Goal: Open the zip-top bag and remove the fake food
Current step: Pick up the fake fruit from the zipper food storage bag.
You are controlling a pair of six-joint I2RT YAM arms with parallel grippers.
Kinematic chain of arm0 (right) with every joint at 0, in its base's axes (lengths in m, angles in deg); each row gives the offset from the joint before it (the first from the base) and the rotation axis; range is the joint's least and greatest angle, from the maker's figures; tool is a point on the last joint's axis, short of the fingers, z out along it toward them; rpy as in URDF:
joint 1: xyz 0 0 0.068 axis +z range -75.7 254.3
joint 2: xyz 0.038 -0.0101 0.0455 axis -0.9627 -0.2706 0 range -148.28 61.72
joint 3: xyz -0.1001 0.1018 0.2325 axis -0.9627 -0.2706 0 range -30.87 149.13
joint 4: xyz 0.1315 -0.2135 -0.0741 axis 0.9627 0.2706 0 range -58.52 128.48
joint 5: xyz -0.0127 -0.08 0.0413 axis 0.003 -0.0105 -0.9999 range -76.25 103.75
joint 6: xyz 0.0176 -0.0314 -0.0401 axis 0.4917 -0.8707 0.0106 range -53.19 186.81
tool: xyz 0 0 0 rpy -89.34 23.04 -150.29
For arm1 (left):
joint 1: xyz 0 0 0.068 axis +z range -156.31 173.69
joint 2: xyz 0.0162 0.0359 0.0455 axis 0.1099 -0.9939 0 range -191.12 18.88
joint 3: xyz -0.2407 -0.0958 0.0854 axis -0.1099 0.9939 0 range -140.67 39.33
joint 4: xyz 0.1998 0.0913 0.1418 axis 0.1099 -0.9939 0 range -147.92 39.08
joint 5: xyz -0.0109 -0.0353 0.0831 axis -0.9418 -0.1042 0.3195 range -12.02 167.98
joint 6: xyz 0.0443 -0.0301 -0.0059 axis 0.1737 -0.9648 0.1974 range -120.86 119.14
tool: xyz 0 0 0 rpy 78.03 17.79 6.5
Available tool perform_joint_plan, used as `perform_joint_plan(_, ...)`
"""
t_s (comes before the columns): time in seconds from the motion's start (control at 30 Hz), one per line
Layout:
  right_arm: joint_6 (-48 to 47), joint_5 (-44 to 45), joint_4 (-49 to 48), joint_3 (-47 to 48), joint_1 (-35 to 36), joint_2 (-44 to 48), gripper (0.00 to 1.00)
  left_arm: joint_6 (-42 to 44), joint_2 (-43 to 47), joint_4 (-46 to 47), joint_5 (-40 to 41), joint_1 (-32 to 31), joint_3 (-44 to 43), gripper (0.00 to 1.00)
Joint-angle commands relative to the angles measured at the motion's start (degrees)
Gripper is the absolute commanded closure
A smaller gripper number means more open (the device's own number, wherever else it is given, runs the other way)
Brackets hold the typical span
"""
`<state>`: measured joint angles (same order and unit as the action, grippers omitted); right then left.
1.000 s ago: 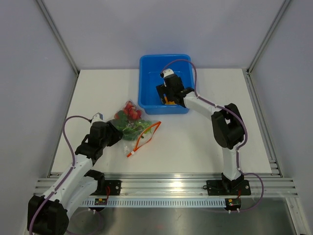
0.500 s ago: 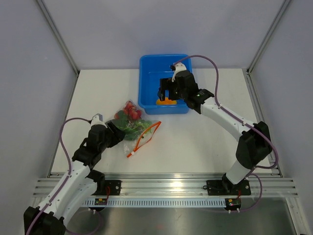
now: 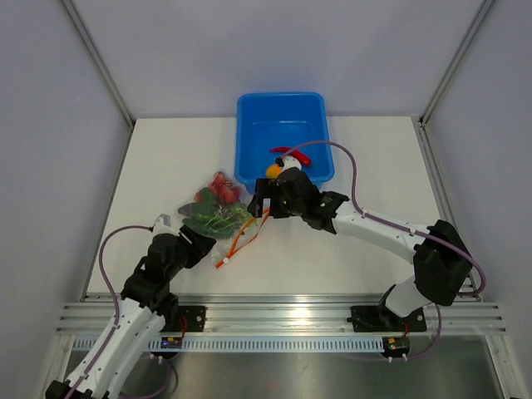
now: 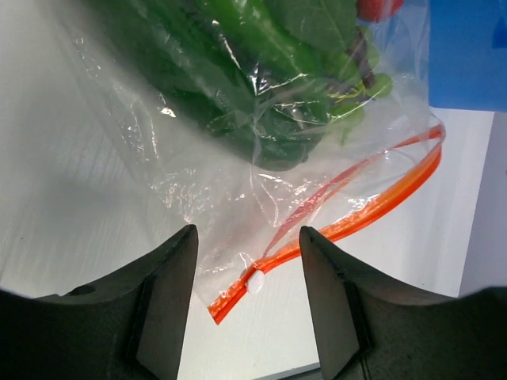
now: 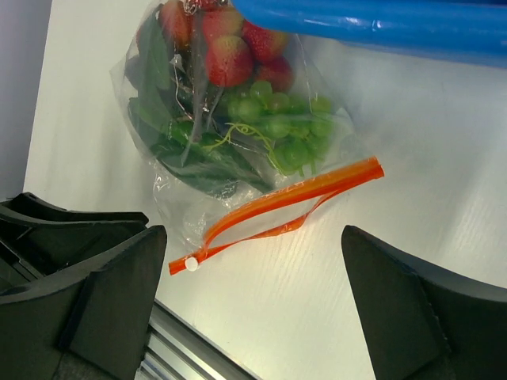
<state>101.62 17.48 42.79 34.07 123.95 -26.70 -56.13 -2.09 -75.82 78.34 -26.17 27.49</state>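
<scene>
The zip-top bag (image 3: 218, 209) lies on the white table left of centre, its orange zip strip (image 3: 247, 231) parted into two bands (image 5: 277, 207). Inside it I see fake food: red berries (image 5: 230, 55), green grapes (image 5: 289, 131) and dark leafy greens (image 4: 261, 47). My left gripper (image 3: 202, 243) stands open just short of the bag's near corner, where the white slider (image 4: 255, 283) shows between its fingers (image 4: 170, 293). My right gripper (image 3: 263, 206) hovers wide open over the bag's mouth, holding nothing. A red chili (image 3: 293, 154) and an orange-yellow pepper (image 3: 273, 169) lie in the blue tub.
The blue tub (image 3: 283, 116) stands at the back centre, its near rim (image 5: 380, 22) just beyond the bag. Aluminium rails (image 3: 283, 312) run along the near table edge. Grey walls close in the sides and back.
My right arm has left the blue tub and swung down over the bag's mouth. My left gripper has opened and pulled back toward the near edge. Chili and pepper now show in the tub.
</scene>
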Motion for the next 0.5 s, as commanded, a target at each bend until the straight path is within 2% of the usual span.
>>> perform_joint_plan(0.0,5.9,-1.6,-5.9,-2.4,-0.1,3.3,0.01,-1.3,2.4,-1.4,-0.6,-0.4,-2.0,0.42)
perform_joint_plan(0.07,4.8,-2.8,-5.9,-2.6,0.4,3.3,0.01,-0.9,2.1,-2.3,1.9,-0.3,-3.6,0.41)
perform_joint_plan(0.23,1.5,-3.5,-5.2,-2.3,0.9,1.8,0.01,3.6,-2.6,-2.0,1.1,-0.4,-8.4,0.4)
perform_joint_plan(0.33,2.6,-5.9,-6.2,-3.1,0.9,0.7,0.01,6.0,-6.2,-3.8,5.7,-0.4,-13.5,0.34)
perform_joint_plan(0.37,3.8,-7.1,-7.3,-3.5,0.9,0.3,0.02,6.3,-6.9,-4.3,8.1,-0.4,-14.6,0.28)
perform_joint_plan(0.47,5.9,-6.9,-8.8,-4.0,1.7,0.3,0.02,7.4,-11.4,-4.7,10.6,-0.3,-20.3,0.26)
